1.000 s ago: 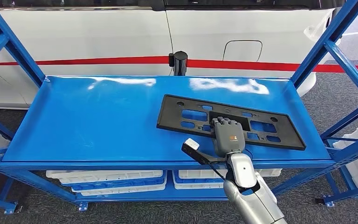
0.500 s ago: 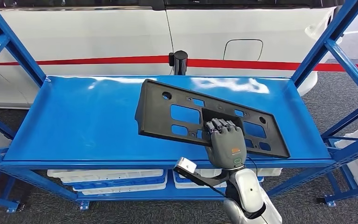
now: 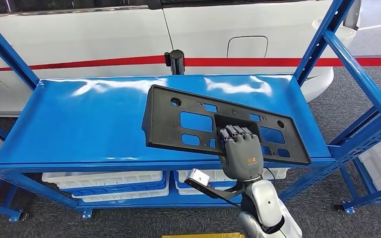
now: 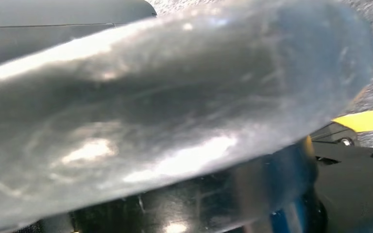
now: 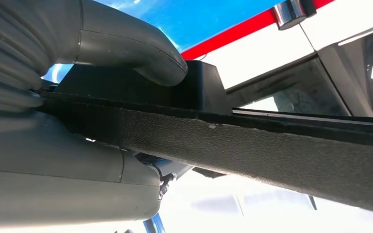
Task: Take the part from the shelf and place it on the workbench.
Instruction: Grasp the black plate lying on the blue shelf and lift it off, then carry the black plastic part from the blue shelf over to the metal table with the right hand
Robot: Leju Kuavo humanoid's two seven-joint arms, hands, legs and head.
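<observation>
The right hand (image 3: 242,153) pinches the black plate (image 3: 218,124) at its near edge, centre-right of frame, lifted over the blue shelf (image 3: 79,124). Such an off-centre hold might let it swing or slip.

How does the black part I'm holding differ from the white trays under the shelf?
The black part is dark, flat and full of cutouts, while the white trays are pale. The part is tilted up off the blue shelf in the right robot hand; the trays sit stacked on the lower level.
</observation>
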